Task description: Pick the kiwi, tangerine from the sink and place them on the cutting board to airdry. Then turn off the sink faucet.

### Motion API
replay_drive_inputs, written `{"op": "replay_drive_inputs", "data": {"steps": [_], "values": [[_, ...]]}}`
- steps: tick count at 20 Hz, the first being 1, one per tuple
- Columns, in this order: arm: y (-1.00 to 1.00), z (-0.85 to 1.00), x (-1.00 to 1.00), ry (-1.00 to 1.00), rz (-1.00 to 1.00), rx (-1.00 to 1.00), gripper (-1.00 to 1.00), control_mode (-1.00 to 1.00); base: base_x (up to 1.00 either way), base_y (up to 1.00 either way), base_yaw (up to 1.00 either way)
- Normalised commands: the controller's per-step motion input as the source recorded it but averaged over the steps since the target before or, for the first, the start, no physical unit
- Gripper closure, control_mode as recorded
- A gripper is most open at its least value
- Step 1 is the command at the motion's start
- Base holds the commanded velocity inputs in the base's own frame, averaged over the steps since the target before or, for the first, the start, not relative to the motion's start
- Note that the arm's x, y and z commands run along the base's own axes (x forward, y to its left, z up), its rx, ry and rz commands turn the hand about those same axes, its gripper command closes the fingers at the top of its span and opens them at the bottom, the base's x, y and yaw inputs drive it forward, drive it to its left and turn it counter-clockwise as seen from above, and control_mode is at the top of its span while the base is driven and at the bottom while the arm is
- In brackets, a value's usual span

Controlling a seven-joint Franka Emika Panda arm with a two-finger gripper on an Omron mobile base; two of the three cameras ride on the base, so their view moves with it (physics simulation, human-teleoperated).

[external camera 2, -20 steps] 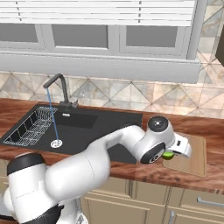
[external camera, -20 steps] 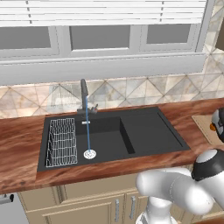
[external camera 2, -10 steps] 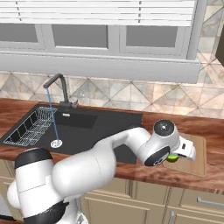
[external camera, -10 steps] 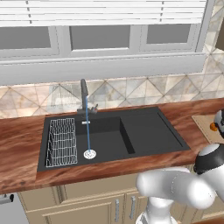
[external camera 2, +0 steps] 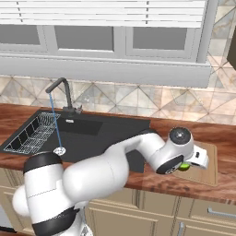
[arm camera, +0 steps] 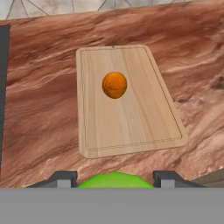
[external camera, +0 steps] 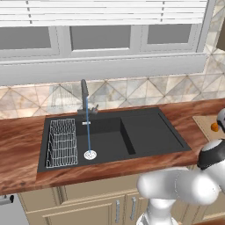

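The two-finger dark-tipped gripper (arm camera: 115, 178) pinches the small lime-green rounded kiwi (arm camera: 114, 180) between its jaws, above the reddish wood counter (arm camera: 39, 87) near the board's close edge. Ahead of the jaws lies the flat light tan cutting board (arm camera: 131, 118), with the bright orange tangerine (arm camera: 114, 85) resting on it. Water runs from the slim dark grey faucet (external camera: 84, 94) into the black rectangular sink (external camera: 145, 132).

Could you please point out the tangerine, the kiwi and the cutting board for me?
tangerine (arm camera: 114, 85): hand view, middle of the orange ball.
kiwi (arm camera: 115, 180): hand view, green top between the finger tips.
cutting board (arm camera: 135, 122): hand view, bare wood below the tangerine.
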Motion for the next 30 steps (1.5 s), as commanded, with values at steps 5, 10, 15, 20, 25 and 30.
{"op": "replay_drive_inputs", "data": {"steps": [5, 10, 15, 20, 25, 30], "values": [[0.00, -0.15, 0.07, 0.00, 0.05, 0.03, 1.00, -1.00, 0.00, 0.00, 0.00], [0.00, -0.18, 0.04, 0.00, 0.05, 0.03, 1.00, -1.00, 0.00, 0.00, 0.00], [0.00, -0.12, 0.00, 0.00, 0.05, 0.02, 1.00, -1.00, 0.00, 0.00, 0.00], [0.00, -0.05, 0.05, 0.00, 0.03, 0.01, 1.00, -1.00, 0.00, 0.00, 0.00], [0.00, 0.00, 0.14, 0.00, 0.03, 0.00, 1.00, -1.00, 0.00, 0.00, 0.00], [0.00, -0.04, 0.15, 0.00, 0.03, 0.00, 1.00, -1.00, 0.00, 0.00, 0.00]]}}
